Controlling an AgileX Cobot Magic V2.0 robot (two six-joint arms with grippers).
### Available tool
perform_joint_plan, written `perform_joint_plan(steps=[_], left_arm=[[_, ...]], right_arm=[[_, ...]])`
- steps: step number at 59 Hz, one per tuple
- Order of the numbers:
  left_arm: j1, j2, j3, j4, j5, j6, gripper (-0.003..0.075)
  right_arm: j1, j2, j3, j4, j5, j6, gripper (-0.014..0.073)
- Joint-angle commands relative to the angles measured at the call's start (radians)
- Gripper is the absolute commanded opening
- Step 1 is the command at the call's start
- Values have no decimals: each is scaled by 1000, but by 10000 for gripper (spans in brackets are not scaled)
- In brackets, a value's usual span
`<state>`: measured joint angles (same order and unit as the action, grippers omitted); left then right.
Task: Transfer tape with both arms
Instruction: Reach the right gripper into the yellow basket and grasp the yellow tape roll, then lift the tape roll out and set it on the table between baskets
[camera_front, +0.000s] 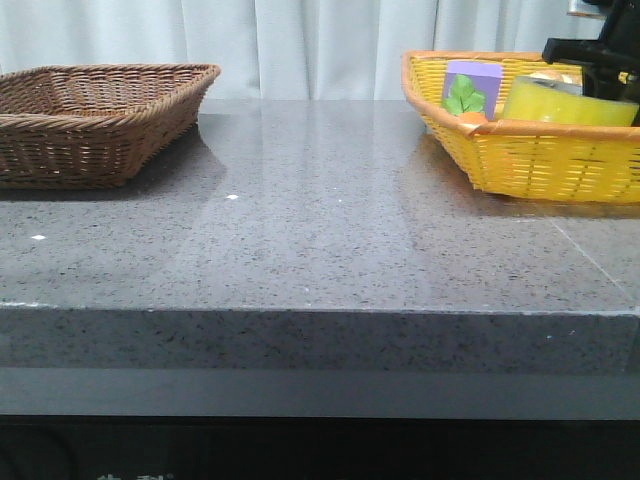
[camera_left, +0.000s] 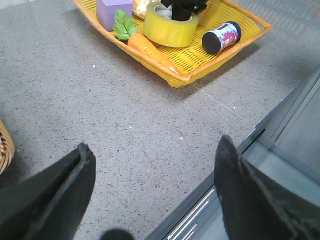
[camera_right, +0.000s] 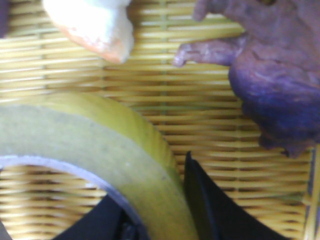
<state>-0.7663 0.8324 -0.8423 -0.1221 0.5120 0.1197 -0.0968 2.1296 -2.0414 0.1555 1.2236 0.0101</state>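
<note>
The tape (camera_front: 565, 103) is a wide yellow roll lying flat in the yellow woven basket (camera_front: 540, 150) at the table's back right. My right gripper (camera_front: 590, 50) comes down on it from above. In the right wrist view the gripper (camera_right: 150, 190) has one finger inside the core and the other against the roll's outer face, both touching the tape (camera_right: 100, 145) wall. The left wrist view shows the tape (camera_left: 170, 27) with the right gripper (camera_left: 182, 7) on top of it. My left gripper (camera_left: 153, 145) hangs open over bare table near the front edge, far from the tape.
The yellow basket (camera_left: 150, 62) also holds a toy carrot (camera_left: 150, 52), a purple block (camera_left: 114, 12), a small can (camera_left: 221, 37) and a purple toy (camera_right: 280, 75). A brown wicker basket (camera_front: 90, 120) stands at the back left. The table's front edge (camera_left: 235, 155) runs under the left gripper.
</note>
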Motion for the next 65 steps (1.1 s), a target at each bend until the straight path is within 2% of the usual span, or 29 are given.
perform_joint_plan(steps=[1, 15, 27, 47, 55, 65], left_arm=[[-7, -3, -34, -15, -73, -1, 491], [-7, -3, -34, -15, -73, -1, 491], [-7, -3, -34, -15, -77, -1, 491], [-7, -3, -34, -15, -78, -1, 491], [-7, -3, -34, -15, -78, -1, 491], [-7, -3, -34, -15, -78, -1, 491]], right_arm=[[-4, -90, -73, 22, 14, -3, 148], [1, -158, -140, 30, 93, -10, 148], [68, -241, -142, 31, 88, -27, 148], [328, -276, -141, 25, 34, -35, 148], [444, -258, -141, -10, 1, -35, 148], [538, -216, -141, -55, -2, -35, 148]])
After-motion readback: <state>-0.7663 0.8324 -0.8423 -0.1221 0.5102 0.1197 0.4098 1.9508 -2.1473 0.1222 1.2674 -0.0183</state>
